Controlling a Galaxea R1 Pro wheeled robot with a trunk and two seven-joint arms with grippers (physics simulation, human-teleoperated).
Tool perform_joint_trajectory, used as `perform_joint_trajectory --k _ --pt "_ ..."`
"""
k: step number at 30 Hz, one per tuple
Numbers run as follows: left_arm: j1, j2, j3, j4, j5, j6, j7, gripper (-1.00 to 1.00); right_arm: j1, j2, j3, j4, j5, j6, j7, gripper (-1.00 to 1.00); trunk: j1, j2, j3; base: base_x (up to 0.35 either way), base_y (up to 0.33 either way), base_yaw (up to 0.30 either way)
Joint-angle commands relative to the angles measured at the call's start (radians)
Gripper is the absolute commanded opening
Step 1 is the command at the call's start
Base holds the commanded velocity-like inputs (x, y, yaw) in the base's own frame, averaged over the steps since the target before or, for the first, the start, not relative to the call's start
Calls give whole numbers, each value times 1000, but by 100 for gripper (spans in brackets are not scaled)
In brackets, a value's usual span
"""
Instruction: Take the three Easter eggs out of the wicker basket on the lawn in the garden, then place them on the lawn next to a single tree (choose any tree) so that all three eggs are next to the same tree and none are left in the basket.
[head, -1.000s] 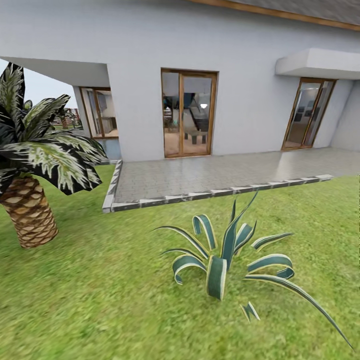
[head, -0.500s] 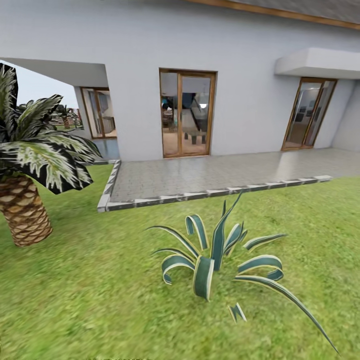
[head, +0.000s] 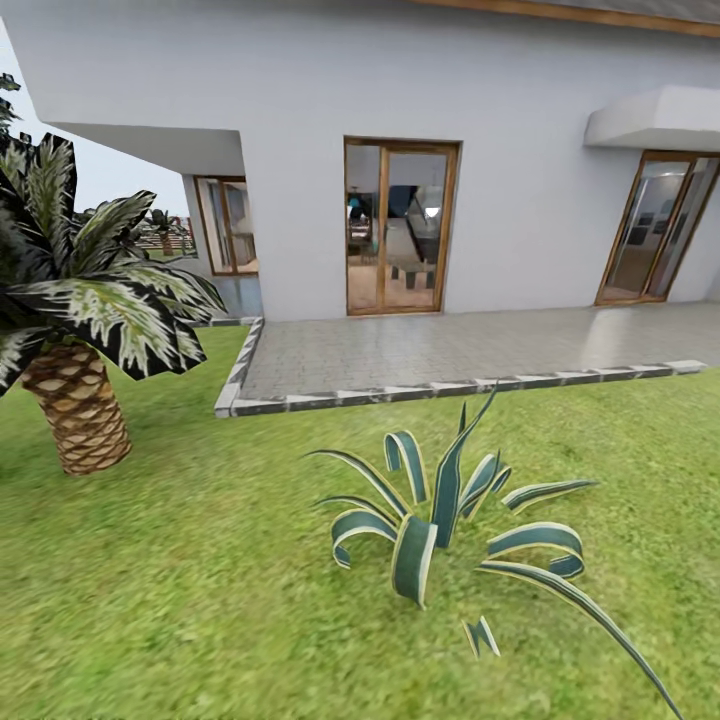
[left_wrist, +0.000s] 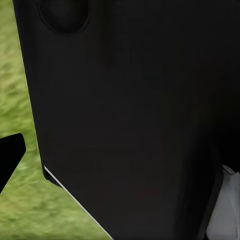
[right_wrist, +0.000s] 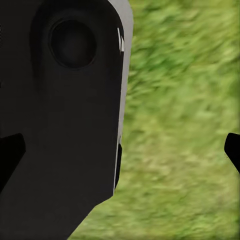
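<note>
I face the lawn (head: 180, 600), a short palm (head: 80, 400) and the white house (head: 400, 80). Basket unseen; I should turn slowly, scanning. My end effectors' grip state: cannot tell.

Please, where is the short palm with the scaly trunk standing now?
In the head view, the palm stands on the lawn at the left, left of the paved terrace and the striped agave plant.

- A dark robot panel (left_wrist: 130, 115) hid most of the lawn (left_wrist: 20, 210) beyond the left gripper.
- The right gripper's fingertips (right_wrist: 232, 150) were cut off; grass (right_wrist: 175, 125) looked blurred.
</note>
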Motion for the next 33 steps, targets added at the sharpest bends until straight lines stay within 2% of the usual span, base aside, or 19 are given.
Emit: perform_joint_trajectory --k 1,6,16,33 --pt "1 0 0 -2 -1 -1 0 100 -1 0 1 2 8 -1 -1 100 0 0 -1 0 -1 5" --pt "1 -1 1 -2 -1 -1 0 100 -1 1 1 2 8 -1 -1 100 0 0 -1 0 -177 2" --pt "1 -2 1 -2 -1 -1 0 100 -1 1 1 2 8 -1 -2 100 0 0 -1 0 -300 72" --pt "1 -2 1 -2 -1 -1 0 100 -1 1 1 2 8 -1 -2 100 0 0 -1 0 -305 4"
